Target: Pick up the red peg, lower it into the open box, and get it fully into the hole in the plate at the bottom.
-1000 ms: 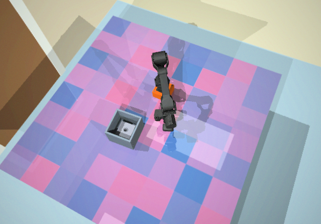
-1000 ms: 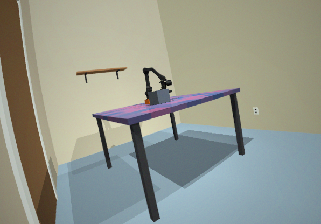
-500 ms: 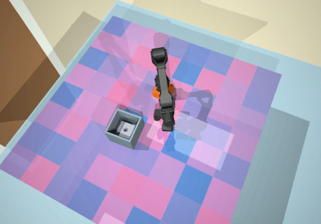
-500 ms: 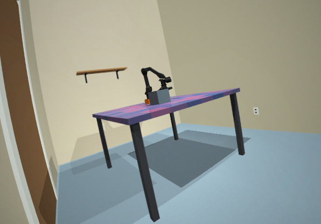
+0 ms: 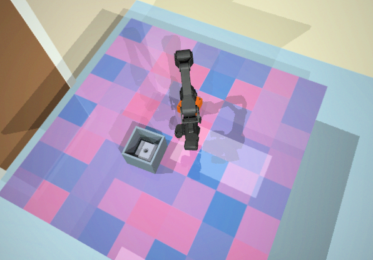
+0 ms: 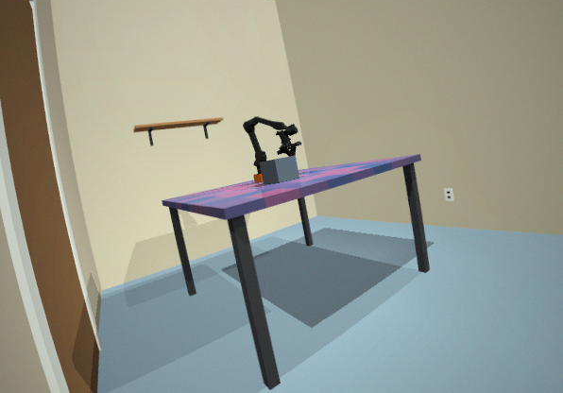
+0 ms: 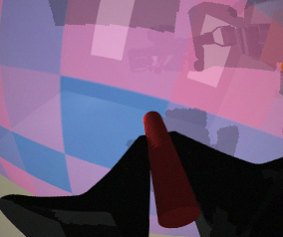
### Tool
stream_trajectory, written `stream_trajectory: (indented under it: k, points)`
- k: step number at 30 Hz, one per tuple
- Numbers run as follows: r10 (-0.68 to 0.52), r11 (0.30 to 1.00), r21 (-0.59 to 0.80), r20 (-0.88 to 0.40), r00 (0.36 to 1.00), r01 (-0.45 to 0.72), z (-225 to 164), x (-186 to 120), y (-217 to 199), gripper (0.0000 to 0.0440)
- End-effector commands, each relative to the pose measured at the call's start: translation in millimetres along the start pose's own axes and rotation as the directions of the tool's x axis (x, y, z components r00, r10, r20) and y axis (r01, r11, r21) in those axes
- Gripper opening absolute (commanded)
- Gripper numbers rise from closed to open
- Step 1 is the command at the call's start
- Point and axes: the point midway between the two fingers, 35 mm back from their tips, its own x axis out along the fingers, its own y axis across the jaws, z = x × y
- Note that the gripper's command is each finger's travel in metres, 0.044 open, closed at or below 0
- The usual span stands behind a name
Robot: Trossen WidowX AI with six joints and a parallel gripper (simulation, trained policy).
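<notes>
The red peg (image 7: 174, 184) stands between the two black fingers in the wrist view, its near end toward the camera and its far end past the fingertips. My gripper (image 7: 157, 139) (image 6: 289, 152) is shut on it. In the exterior view the gripper is raised, its fingers showing just above the box's top edge. In the top view the arm hides the fingers and peg, right of the box. The open grey box (image 5: 139, 162) (image 6: 280, 171) stands on the table. The light plate (image 5: 151, 148) with its dark central hole (image 5: 146, 150) shows at its bottom, with no peg in it.
The arm's orange base (image 5: 199, 103) (image 6: 258, 178) stands behind the box on the patchwork table (image 5: 169, 214) (image 6: 283, 196). The box's four raised walls surround the plate. A wooden shelf (image 6: 177, 125) is on the wall, away from the arm.
</notes>
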Motion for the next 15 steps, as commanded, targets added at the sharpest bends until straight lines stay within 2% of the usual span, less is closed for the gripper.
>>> stream_trajectory:
  k: [1, 15]
  points:
    - [0.039, 0.999, -0.010, 0.011, 0.999, -0.039, 6.1, -15.5, 7.8, 0.0000]
    - [0.115, 0.993, -0.008, 0.087, 0.990, -0.115, 46.5, -67.5, 26.5, 0.0000]
